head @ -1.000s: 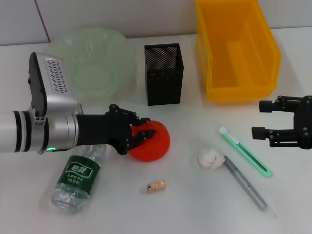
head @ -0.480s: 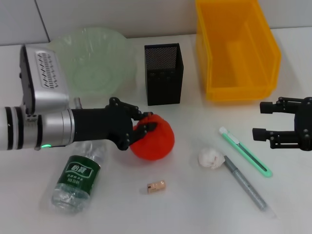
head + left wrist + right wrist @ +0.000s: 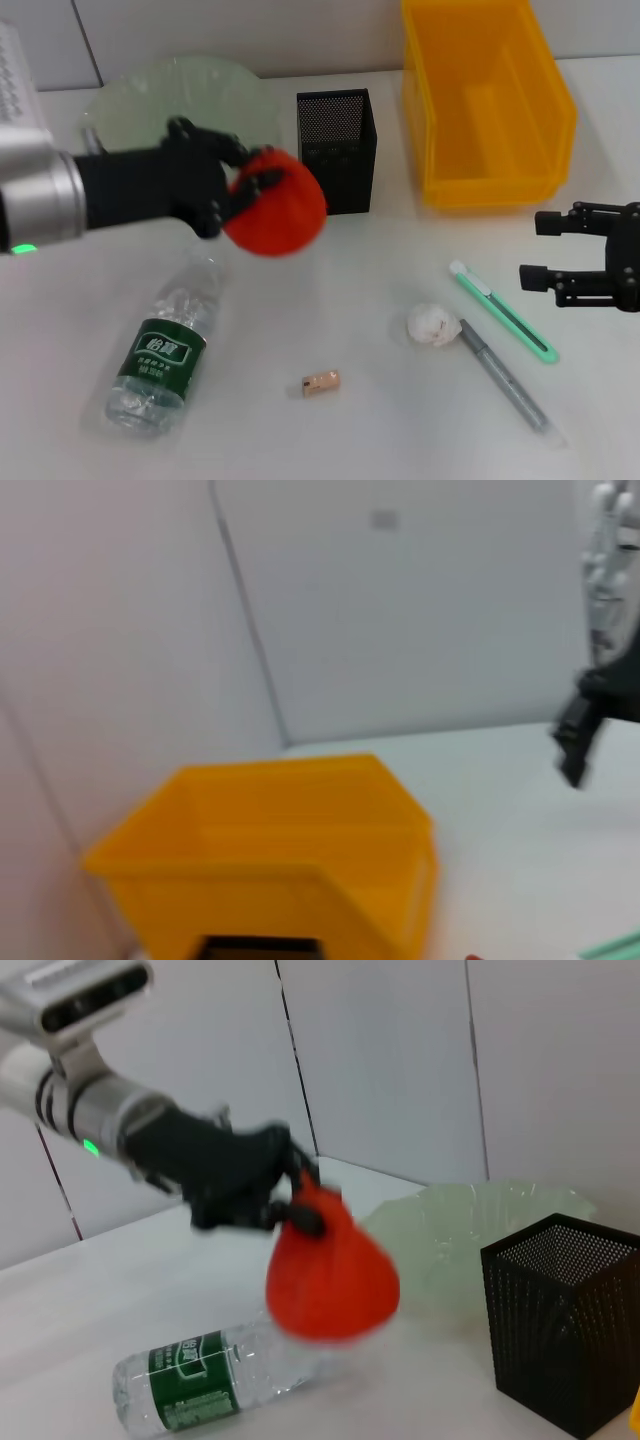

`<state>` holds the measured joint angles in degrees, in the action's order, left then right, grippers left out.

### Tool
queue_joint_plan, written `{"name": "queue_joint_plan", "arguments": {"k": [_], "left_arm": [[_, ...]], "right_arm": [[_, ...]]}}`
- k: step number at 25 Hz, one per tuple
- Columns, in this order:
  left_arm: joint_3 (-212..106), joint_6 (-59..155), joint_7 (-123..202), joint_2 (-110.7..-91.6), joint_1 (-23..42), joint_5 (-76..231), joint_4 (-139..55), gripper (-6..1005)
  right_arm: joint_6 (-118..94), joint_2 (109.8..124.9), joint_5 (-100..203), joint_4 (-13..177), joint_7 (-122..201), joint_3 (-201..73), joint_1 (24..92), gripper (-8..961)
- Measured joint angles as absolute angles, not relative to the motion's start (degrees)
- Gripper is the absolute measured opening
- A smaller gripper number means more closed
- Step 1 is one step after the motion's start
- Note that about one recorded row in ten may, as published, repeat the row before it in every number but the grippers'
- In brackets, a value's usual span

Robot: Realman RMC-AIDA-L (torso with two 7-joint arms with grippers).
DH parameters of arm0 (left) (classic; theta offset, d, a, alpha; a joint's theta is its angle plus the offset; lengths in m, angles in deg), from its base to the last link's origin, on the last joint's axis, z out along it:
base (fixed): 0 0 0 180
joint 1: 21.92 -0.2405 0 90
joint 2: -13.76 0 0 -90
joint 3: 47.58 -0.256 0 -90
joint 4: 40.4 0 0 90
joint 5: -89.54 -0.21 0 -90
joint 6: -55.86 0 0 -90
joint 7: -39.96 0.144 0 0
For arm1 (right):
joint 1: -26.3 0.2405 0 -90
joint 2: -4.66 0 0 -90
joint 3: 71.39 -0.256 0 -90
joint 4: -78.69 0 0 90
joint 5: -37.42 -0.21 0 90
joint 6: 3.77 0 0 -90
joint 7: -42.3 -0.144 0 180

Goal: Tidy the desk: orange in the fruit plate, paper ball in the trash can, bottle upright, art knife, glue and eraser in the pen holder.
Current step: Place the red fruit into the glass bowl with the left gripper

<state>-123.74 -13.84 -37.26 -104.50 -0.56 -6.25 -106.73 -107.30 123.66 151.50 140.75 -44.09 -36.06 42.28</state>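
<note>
**Inspector A:** Orange [image 3: 275, 205] is off the surface. A second ago it sat low beside the bottle; now the left gripper [image 3: 250, 185] is clamped on it and holds it clear in the air, in front of the pen holder [image 3: 337, 150] and near the edge of the fruit plate [image 3: 130, 100]. The right wrist view confirms it: fruit hanging free below the black fingers, nothing under it.

**Inspector B:** Meaning for the task?

**Inspector A:** The pick looks done and the carry has begun. In my judgement what remains of this step is a move over the fruit plate and a release. Grip sits high on the fruit (near its top), so a swing or slip is the risk to watch.

**Inspector B:** Other items?

**Inspector A:** All outstanding. Bottle [image 3: 165, 350] lies on its side. Paper ball [image 3: 432, 325] and eraser [image 3: 321, 382] rest on the surface, well apart from the trash can [image 3: 485, 95] and the pen holder. Art knife [image 3: 503, 310] and a grey pen [image 3: 505, 378] lie side by side near the paper ball.

**Inspector B:** Right arm?

**Inspector A:** Unmoved over that second. Right gripper [image 3: 560, 250] hovers just beside the knife, fingers spread, holding nothing.
</note>
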Motion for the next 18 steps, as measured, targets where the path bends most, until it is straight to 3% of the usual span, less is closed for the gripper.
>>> {"name": "queue_joint_plan", "arguments": {"k": [4,18], "left_arm": [[-119.03,-13.71,-37.99,-104.58,-0.65,-6.10,-108.85,167],[-103.94,-3.98,-35.52,-104.47,8.94,-5.96,-98.65,168]], "right_arm": [[-107.52,123.66,151.47,139.91,-43.42,-36.05,42.26,761],[-107.92,123.72,151.32,138.12,-41.89,-35.55,42.39,760]]}}
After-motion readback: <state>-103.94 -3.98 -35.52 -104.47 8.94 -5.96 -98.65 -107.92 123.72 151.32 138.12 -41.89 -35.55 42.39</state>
